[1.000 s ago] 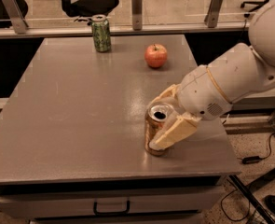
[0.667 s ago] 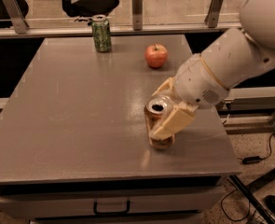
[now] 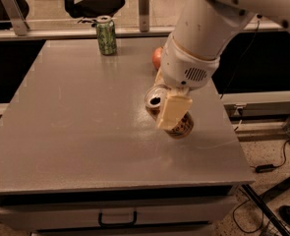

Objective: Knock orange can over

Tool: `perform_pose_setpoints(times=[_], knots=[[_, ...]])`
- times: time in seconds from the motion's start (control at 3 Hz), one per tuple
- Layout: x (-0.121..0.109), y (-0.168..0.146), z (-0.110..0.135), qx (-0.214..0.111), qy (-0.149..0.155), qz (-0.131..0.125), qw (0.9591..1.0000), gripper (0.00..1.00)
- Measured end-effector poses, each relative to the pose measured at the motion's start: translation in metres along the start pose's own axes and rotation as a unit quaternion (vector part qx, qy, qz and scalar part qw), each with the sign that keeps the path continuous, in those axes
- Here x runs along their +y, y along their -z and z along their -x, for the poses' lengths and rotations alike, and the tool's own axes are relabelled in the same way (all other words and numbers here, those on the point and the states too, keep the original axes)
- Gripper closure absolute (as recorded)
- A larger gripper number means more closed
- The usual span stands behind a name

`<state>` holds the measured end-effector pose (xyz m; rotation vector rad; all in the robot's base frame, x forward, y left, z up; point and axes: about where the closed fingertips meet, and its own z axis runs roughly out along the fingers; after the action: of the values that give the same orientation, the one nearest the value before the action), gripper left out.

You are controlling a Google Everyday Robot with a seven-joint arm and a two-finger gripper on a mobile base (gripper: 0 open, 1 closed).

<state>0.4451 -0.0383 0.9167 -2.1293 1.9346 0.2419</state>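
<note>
You will find the gripper [image 3: 165, 104] low over the right half of the table [image 3: 85, 132], near its right edge, hanging from the white arm [image 3: 203, 33] that comes in from the upper right. Its fingers [image 3: 173, 111] are closed, one on the near side and one on the far side of the orange can [image 3: 183, 125], which sits between them. The near finger lies across the can's side; you cannot tell how firmly it presses. Note that the can is tilted, neither upright nor flat: its open top leans left and its base sits lower to the right. The green can [image 3: 106, 35] stands upright at the far edge, well apart. The apple [image 3: 157, 58] lies behind the arm, mostly hidden.
</note>
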Motion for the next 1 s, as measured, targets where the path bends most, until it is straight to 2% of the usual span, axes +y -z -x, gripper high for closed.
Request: perform_pose_setpoints(times=[0.33, 0.67, 1.0], knots=[[-0.008, -0.004, 0.000, 0.062, 0.023, -0.002, 0.9978, 1.00], [-0.014, -0.019, 0.002, 0.117, 0.047, 0.004, 0.9920, 1.00], [-0.018, -0.036, 0.005, 0.166, 0.076, 0.013, 0.9831, 1.00]])
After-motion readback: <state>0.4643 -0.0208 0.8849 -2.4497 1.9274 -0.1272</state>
